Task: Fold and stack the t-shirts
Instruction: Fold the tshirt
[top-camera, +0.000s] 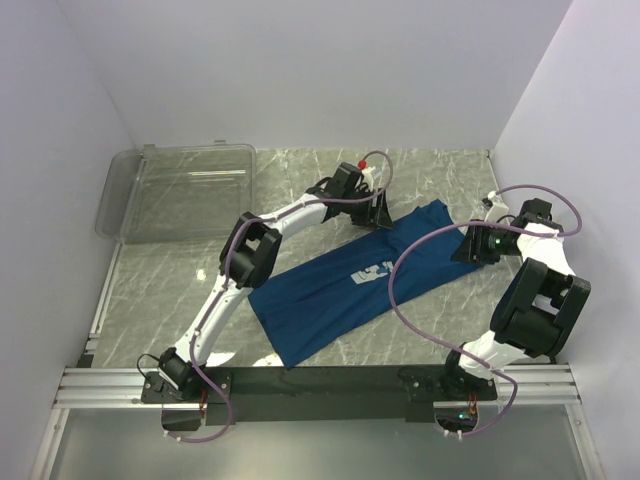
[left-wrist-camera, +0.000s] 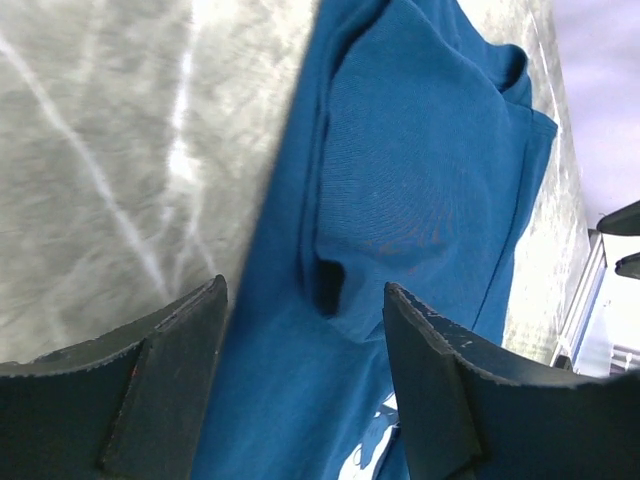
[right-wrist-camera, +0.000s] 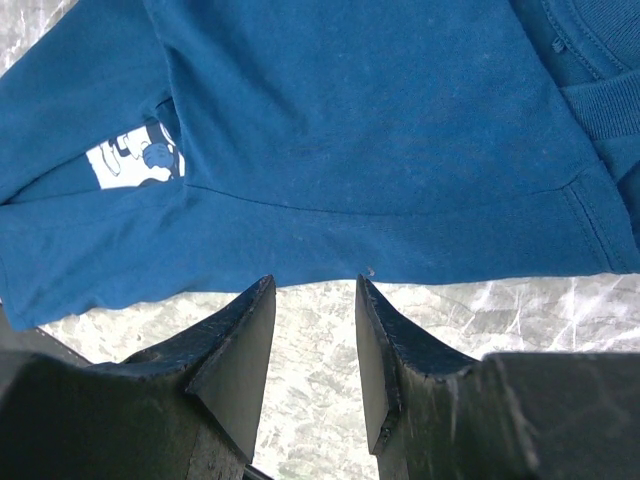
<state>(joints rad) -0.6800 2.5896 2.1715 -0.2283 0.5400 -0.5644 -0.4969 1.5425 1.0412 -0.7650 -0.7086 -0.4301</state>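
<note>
A dark blue t-shirt (top-camera: 350, 280) lies folded lengthwise in a long strip across the marble table, running from near front centre to back right, with part of its pale print (top-camera: 372, 270) showing. My left gripper (top-camera: 377, 213) is open and empty over the shirt's far edge; in the left wrist view the blue cloth (left-wrist-camera: 420, 180) lies between and beyond my fingers. My right gripper (top-camera: 468, 246) is open and empty at the shirt's right edge; in the right wrist view its tips sit just short of the cloth's edge (right-wrist-camera: 330, 270) and the print (right-wrist-camera: 135, 158) shows at left.
A clear plastic bin (top-camera: 180, 190) lies at the back left of the table. Walls close in the left, back and right sides. A metal rail (top-camera: 320, 385) runs along the near edge by the arm bases.
</note>
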